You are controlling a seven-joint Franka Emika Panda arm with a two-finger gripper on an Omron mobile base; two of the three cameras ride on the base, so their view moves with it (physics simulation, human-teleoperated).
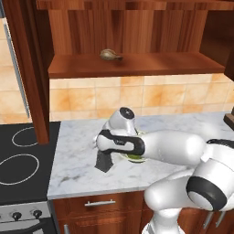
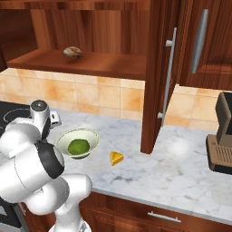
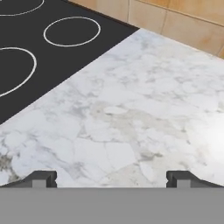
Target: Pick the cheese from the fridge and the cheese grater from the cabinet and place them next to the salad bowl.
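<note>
Currently gripper (image 3: 111, 178) open wide, nothing between fingertips, low over marble counter (image 3: 131, 109) beside cooktop (image 3: 39, 48). Cheese grater (image 1: 104, 160) upright on counter, near salad bowl (image 2: 78, 144) side. Cheese (image 2: 116, 158) on counter near bowl's other side. Brown lump (image 1: 110, 55) on cabinet (image 1: 128, 66) shelf.

A: Any writing to read here, a label, a brand, a number?

B: None that I can make out. The stove (image 1: 18, 160) has white rings on its black top and round knobs on its front, left of the marble counter (image 1: 77, 151), but the knobs are too small to show any marks.

A: And the machine at the right end of that counter?

B: The brown coffee machine (image 2: 222, 136) shows ribbed lines on its tray, no letters.

A: The wooden doors above the counter?

B: Bare wood and metal handles, no signs.
</note>
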